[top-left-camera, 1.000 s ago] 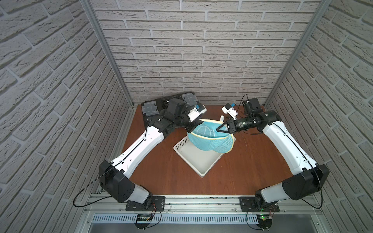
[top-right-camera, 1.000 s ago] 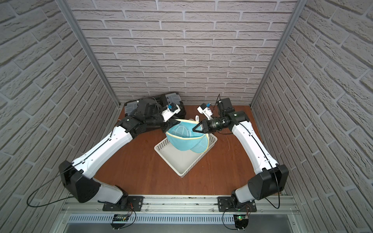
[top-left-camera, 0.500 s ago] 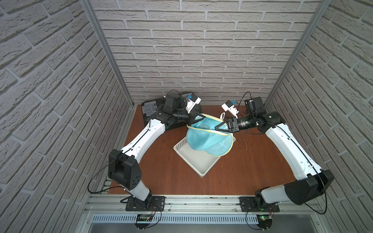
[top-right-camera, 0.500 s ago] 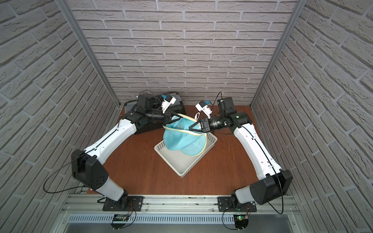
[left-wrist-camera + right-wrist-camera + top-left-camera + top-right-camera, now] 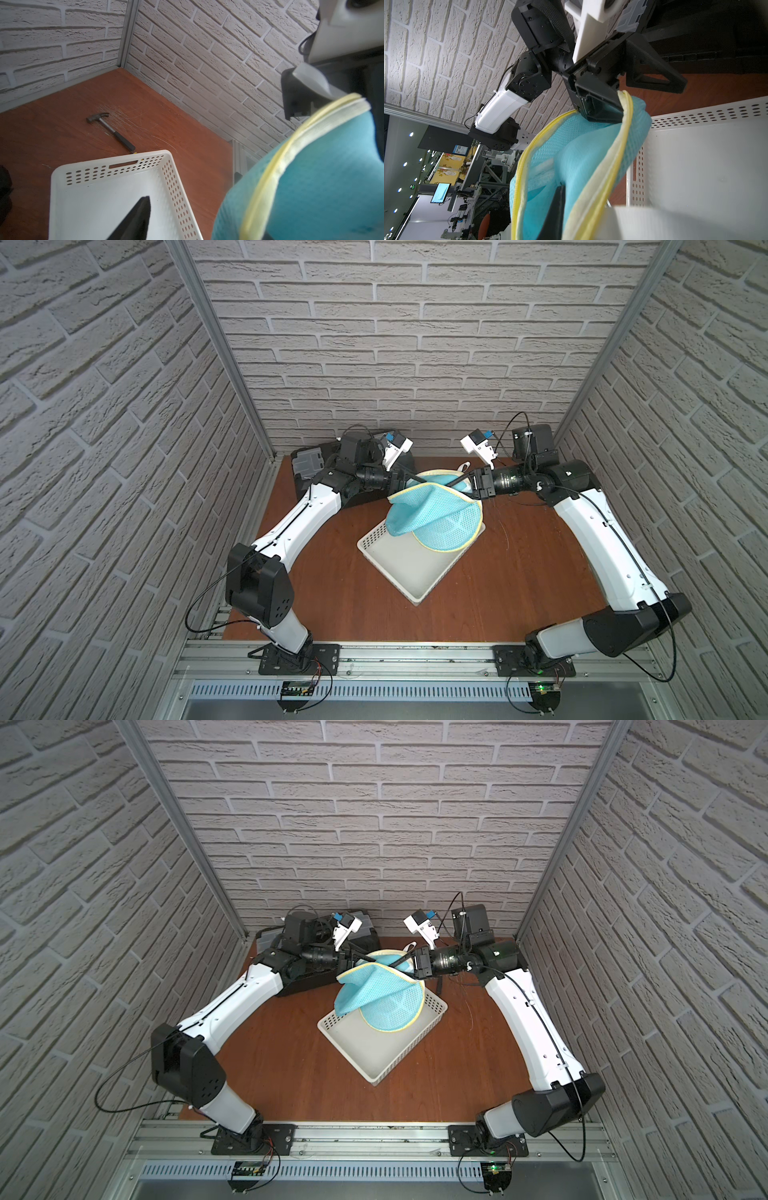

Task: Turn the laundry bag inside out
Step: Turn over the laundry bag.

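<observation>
Blue mesh laundry bag (image 5: 435, 512) hangs aloft over far end of white perforated basket (image 5: 409, 572) on table (image 5: 328, 580), as both top views show. Right hand (image 5: 453, 483) clenched on bag's yellow-trimmed rim. Left hand (image 5: 409, 482) released, 2 fingers spread wide, 1 against rim. Hammer (image 5: 110, 128) lies on table just beside basket.

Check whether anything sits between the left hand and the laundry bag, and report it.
Nothing visible does. The left hand stands open right at the yellow-trimmed rim of the laundry bag, one finger against the rim and the other spread clear. The right hand is shut on the bag's opposite side, holding it above the white basket.
</observation>
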Robot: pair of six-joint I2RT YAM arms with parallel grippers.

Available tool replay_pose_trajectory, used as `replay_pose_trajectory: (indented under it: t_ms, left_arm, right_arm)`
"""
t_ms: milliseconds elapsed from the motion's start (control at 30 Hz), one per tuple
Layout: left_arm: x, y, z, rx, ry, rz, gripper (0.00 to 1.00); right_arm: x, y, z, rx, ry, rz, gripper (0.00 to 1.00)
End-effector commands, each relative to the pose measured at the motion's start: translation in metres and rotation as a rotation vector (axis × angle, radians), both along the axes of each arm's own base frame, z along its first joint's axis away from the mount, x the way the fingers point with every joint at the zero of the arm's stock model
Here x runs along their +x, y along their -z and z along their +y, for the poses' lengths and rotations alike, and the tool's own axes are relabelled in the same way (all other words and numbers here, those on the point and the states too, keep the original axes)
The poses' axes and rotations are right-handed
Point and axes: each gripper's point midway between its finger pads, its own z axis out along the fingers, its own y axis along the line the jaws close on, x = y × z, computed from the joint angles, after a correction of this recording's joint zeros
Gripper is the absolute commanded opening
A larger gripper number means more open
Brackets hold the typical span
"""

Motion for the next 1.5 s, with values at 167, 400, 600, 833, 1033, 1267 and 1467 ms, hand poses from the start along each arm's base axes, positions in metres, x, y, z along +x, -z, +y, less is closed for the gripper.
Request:
replay_pose_trajectory:
  t_ms: [167, 400, 600, 833, 1033, 1267, 1467]
  left_arm:
    - [0.028, -0.013, 0.025, 0.11, -0.259, -0.242, 0.99]
    - [0.01, -0.065, 0.025, 0.138, -0.351, -0.744, 0.99]
    - [-0.016, -0.087, 0.013, 0.123, -0.337, -0.985, 0.98]
    - [-0.009, -0.082, 0.035, 0.265, -0.618, -0.862, 0.97]
    - [-0.004, -0.012, 0.085, 0.249, -0.966, -0.102, 0.98]
    - [-0.008, 0.02, 0.056, -0.075, -0.996, 0.493, 0.99]
    - [0.004, 0.035, 0.044, -0.165, -1.023, 0.75, 0.98]
  right_arm:
    - [0.023, 0.006, -0.013, -0.039, 0.073, -0.105, 0.03]
    - [0.028, 0.066, -0.025, -0.166, 0.128, 0.017, 0.03]
    - [0.036, 0.084, -0.031, -0.233, 0.16, 0.044, 0.03]
    - [0.049, 0.094, -0.044, -0.292, 0.243, 0.05, 0.03]
    - [0.072, 0.102, -0.062, -0.34, 0.397, 0.017, 0.03]
    - [0.09, 0.108, -0.064, -0.405, 0.478, -0.088, 0.03]
    - [0.096, 0.105, -0.07, -0.447, 0.548, -0.232, 0.03]
